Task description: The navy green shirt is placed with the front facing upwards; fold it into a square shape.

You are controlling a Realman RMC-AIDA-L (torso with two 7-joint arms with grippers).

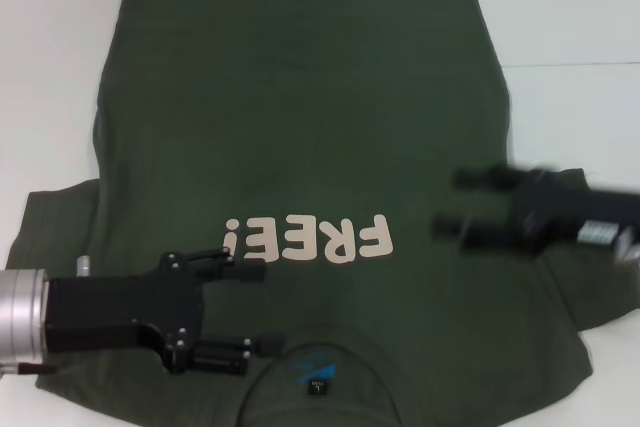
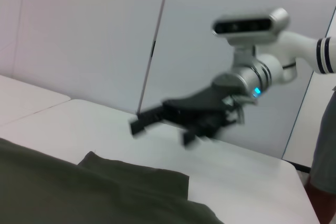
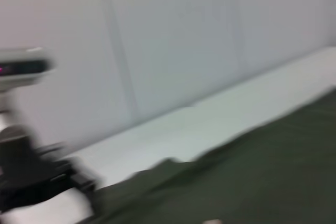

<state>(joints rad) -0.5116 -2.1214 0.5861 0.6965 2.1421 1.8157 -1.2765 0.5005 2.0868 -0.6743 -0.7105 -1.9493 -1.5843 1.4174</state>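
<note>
Only the head view shows the shirt (image 1: 300, 167)'s "FREE!" letters (image 1: 310, 239).

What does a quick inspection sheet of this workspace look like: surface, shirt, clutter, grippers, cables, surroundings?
Surface: white table, bare around the garment; a seam line runs across its right side.
Job's thing: dark green shirt spread flat, front up, cream "FREE!" lettering showing, collar nearest the robot with a small blue label inside; no fold made.
Clutter: nothing seen.
Grippers: left gripper over the shirt beside the collar, fingers apart, holding nothing. Right gripper over the shirt's right side, motion-blurred, fingers apart, holding nothing.
Cables: nothing seen.
Surroundings: pale wall panels behind the table; a person's partial figure at the left wrist view's edge.
</note>
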